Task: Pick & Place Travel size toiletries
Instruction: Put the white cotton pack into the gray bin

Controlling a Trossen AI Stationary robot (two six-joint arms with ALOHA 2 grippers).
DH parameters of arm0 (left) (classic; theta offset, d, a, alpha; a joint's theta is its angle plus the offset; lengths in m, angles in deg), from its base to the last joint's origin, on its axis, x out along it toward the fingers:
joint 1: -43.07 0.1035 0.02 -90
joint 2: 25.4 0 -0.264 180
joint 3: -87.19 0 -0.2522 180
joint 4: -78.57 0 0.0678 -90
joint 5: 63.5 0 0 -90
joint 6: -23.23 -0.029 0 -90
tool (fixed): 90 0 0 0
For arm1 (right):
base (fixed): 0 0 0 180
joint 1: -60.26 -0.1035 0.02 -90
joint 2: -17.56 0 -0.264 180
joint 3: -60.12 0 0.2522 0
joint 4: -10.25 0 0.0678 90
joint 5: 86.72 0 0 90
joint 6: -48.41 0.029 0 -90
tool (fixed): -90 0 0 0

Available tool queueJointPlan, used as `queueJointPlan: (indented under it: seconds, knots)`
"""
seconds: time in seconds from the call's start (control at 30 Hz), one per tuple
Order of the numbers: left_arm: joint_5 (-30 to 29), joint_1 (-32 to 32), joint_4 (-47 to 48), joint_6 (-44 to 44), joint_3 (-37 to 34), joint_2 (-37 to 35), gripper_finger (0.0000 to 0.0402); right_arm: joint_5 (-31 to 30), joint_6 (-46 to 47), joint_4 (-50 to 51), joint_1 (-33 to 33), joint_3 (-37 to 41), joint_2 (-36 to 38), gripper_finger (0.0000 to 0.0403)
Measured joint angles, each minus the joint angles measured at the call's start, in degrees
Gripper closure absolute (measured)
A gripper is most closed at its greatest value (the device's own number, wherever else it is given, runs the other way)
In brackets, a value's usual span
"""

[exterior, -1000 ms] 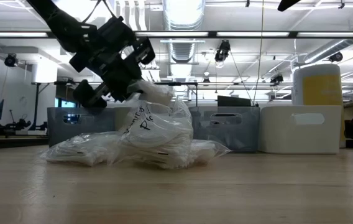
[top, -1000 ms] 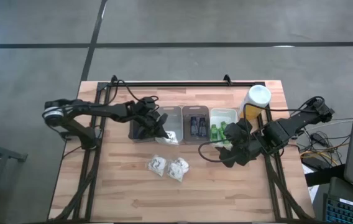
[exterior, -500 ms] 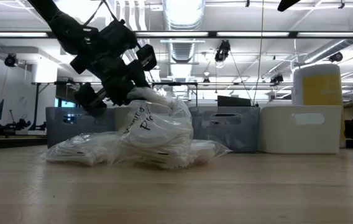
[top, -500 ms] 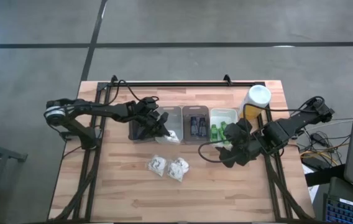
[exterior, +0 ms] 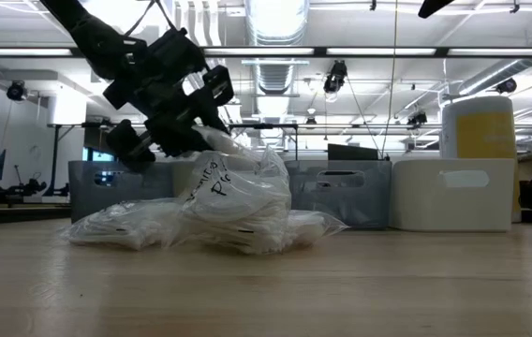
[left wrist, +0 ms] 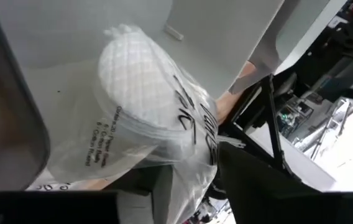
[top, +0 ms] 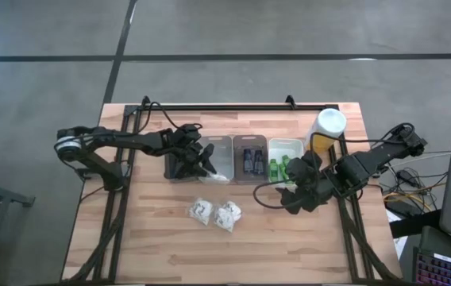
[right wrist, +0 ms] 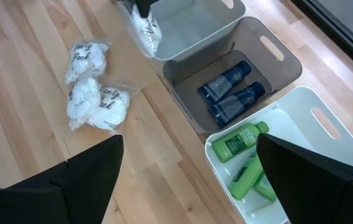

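My left gripper (top: 206, 164) is opening around a white crinkly wrapped bundle (left wrist: 139, 93) at the near rim of the light grey tray (top: 221, 147). The bundle (right wrist: 145, 28) also shows in the right wrist view. Three more white bundles (top: 202, 210) (top: 227, 214) lie on the wood nearer the front. Two dark blue bottles (right wrist: 229, 93) lie in the grey tray and green bottles (right wrist: 245, 155) in the white tray. My right gripper (right wrist: 189, 180) waits open over the table's right side, near the white tray. My left gripper is letting go of the bundle's clear plastic wrap at one end (left wrist: 192, 168). It comes slanting down from the table's left. The white mesh filling hangs beyond the fingers, over the light grey tray's inside. Whether it rests on the tray wall, I cannot tell.
Four trays stand in a row at mid-table: a black one (top: 179, 165), the light grey, the grey (top: 249, 141) and the white (top: 287, 145). A tall yellow bottle with a white cap (top: 329, 127) stands right of them. Bare wood lies in front of the three bundles.
My left gripper has stayed over the light grey tray's near rim, now opening around the bundle, tipping only slightly. The right arm has kept still.
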Motion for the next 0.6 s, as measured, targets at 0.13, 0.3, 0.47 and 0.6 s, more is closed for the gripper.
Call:
queueJointPlan:
  seconds: [0.13, 0.3, 0.47, 0.6]
  knots:
    - [0.4, 0.0, -0.4, 0.8, 0.0, -0.2, 0.0245, 0.0, -0.4, 0.5, 0.0, 0.0, 0.0, 0.0039]
    - [6.0, 0.2, 0.7, 0.6, 0.0, -0.4, 0.0222, 0.0, -0.4, 2.3, 0.0, 0.0, 0.0, 0.0039]
    - [7.4, 0.4, 1.0, 0.2, 0.0, -0.6, 0.0221, 0.0, -1.3, 2.7, 0.0, 0.0, 0.0, 0.0039]
    - [1.8, 0.8, -1.5, -1.9, 0.0, -0.5, 0.0220, 0.0, -2.3, 2.7, 0.0, 0.0, 0.0, 0.0039]
